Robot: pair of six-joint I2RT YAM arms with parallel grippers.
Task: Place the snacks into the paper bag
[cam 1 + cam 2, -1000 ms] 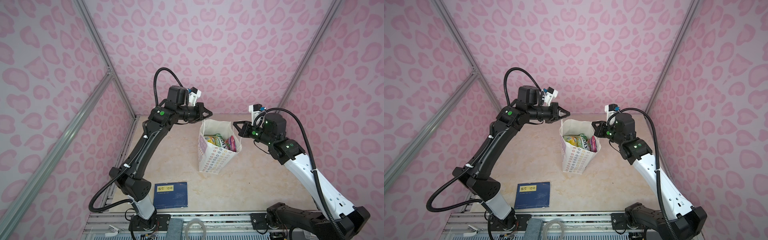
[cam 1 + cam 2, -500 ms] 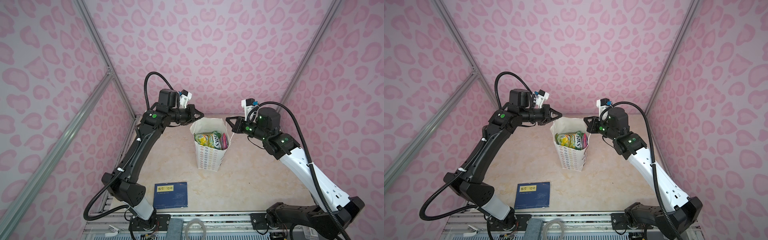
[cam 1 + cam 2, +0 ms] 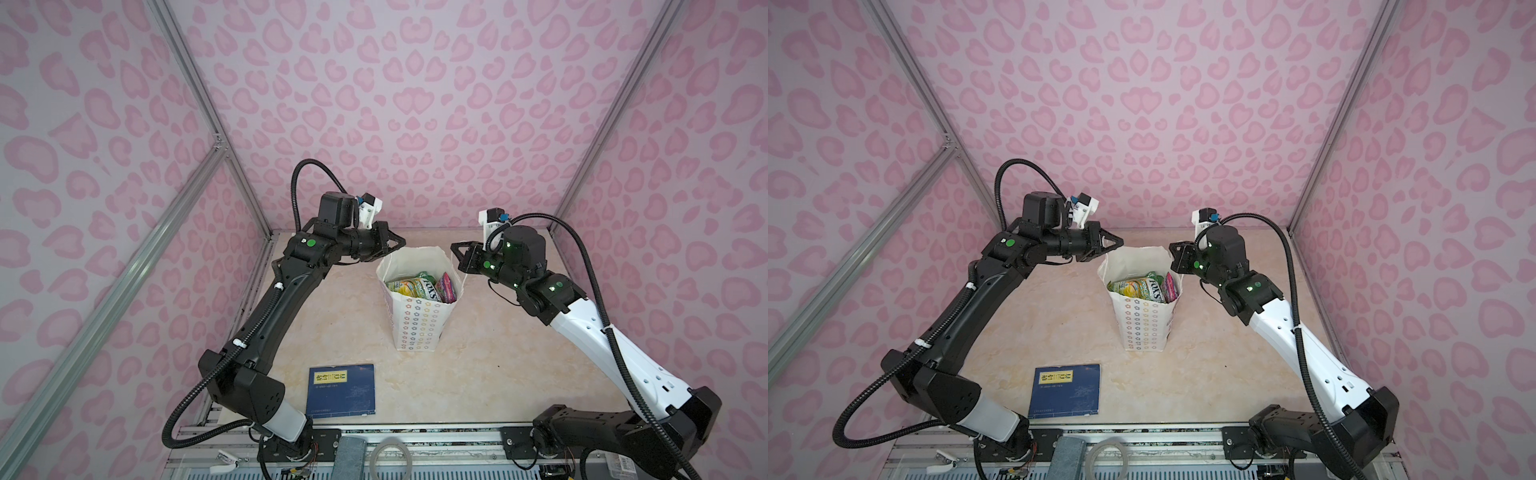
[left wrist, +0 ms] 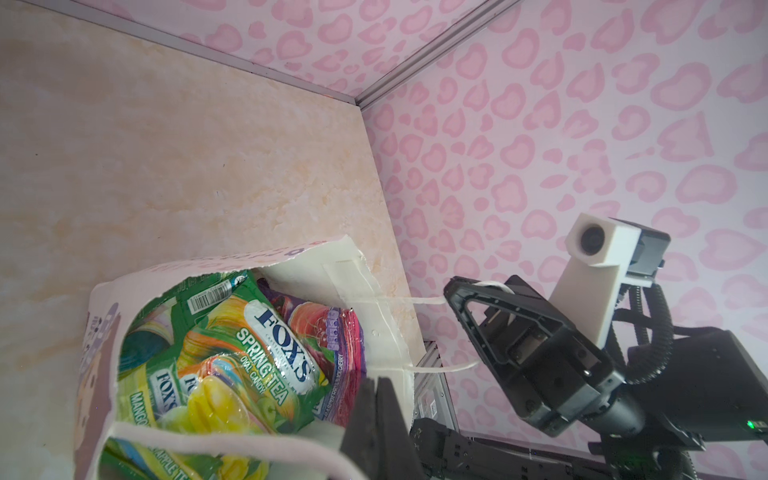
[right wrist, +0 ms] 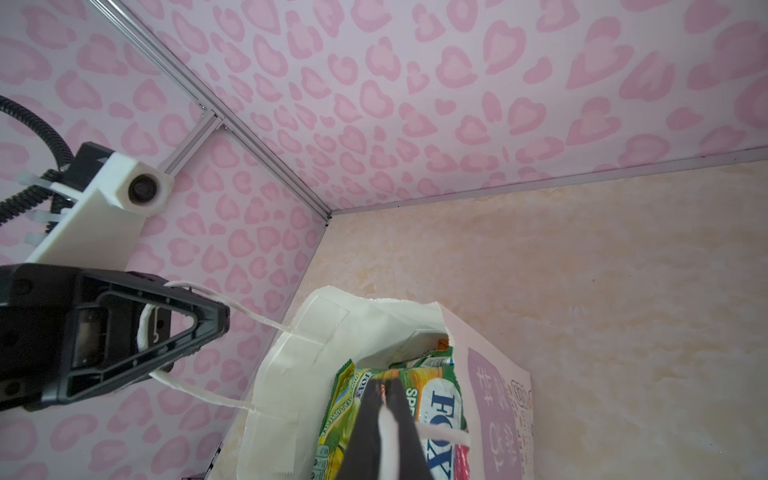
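The paper bag (image 3: pixel 419 328) is upright near the middle of the table (image 3: pixel 332 316), between the two grippers. The snacks (image 3: pixel 419 286) are lying inside it, green-yellow packets with a purple one against the right wall. The left gripper (image 3: pixel 400 241) is hanging just beside the upper left rim of the bag, and the right gripper (image 3: pixel 454 246) just beside the upper right rim, both outside the opening. In the right wrist view the left gripper (image 5: pixel 224 320) is pinching the left cord handle (image 5: pixel 257 318), which is running slack to the bag. In the left wrist view the right gripper (image 4: pixel 449 291) is closing in the same way on the right cord handle (image 4: pixel 415 300). I cannot tell if the bag's base is touching the table. A dark-blue book (image 3: pixel 341 389) is lying flat near the front edge, well apart from the bag.
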